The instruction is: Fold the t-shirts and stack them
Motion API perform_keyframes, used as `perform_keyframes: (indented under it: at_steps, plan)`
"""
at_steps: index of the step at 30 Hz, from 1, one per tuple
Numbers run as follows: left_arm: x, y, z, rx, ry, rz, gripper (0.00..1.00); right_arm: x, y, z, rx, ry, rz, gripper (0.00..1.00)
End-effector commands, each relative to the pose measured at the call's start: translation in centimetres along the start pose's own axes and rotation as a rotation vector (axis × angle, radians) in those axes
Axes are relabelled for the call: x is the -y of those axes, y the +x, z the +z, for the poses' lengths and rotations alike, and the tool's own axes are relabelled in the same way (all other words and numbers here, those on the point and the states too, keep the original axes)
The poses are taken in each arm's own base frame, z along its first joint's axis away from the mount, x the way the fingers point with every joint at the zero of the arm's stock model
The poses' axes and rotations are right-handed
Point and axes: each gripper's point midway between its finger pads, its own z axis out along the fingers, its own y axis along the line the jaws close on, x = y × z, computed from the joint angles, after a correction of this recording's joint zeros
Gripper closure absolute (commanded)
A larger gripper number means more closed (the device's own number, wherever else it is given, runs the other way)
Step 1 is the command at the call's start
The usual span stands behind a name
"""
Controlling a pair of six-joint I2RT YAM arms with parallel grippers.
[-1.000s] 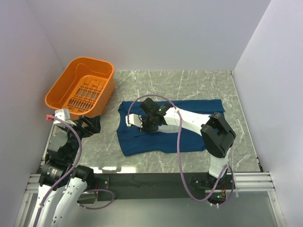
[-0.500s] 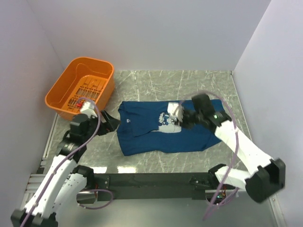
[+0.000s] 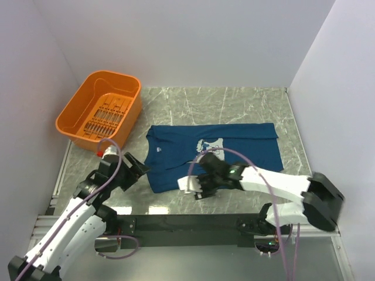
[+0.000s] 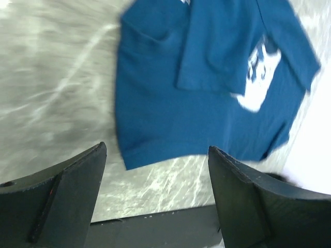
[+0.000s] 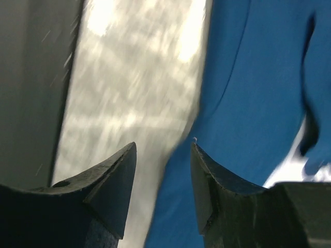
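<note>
One dark blue t-shirt (image 3: 234, 155) lies flat on the marble table, its pale chest print (image 3: 211, 144) facing up; the left wrist view shows the t-shirt (image 4: 207, 93) with one sleeve folded over. My left gripper (image 3: 139, 168) hovers by the shirt's near-left corner. In its wrist view that gripper (image 4: 156, 150) is wide open and empty, above bare table just off the corner. My right gripper (image 3: 196, 186) hangs over the shirt's near hem. There the right gripper (image 5: 163, 147) is open, straddling the cloth's edge (image 5: 191, 129) without holding it.
An orange plastic basket (image 3: 111, 74) stands at the far left of the table. White walls close in the left, back and right. The table's dark front rail (image 4: 155, 227) runs just below the shirt's near edge.
My right arm swung from over the print down to the shirt's near hem, its jaws opening wider. The left arm slid toward the near-left corner, its jaws narrowing slightly.
</note>
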Motion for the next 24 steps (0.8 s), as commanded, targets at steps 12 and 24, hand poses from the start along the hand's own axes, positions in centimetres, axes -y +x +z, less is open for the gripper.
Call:
perform_keyframes:
  at_steps: [12,24]
  plan:
    - [0.3,-6.8,-10.0,0.391,-0.006,-0.184,0.15,6.3,-6.6,7.4,-0.033,0.192,-0.010,0.47]
    - [1.1,-5.3,-8.9,0.322,0.070,-0.128,0.16,5.4,-5.7,8.7,-0.074,0.111,0.037,0.88]
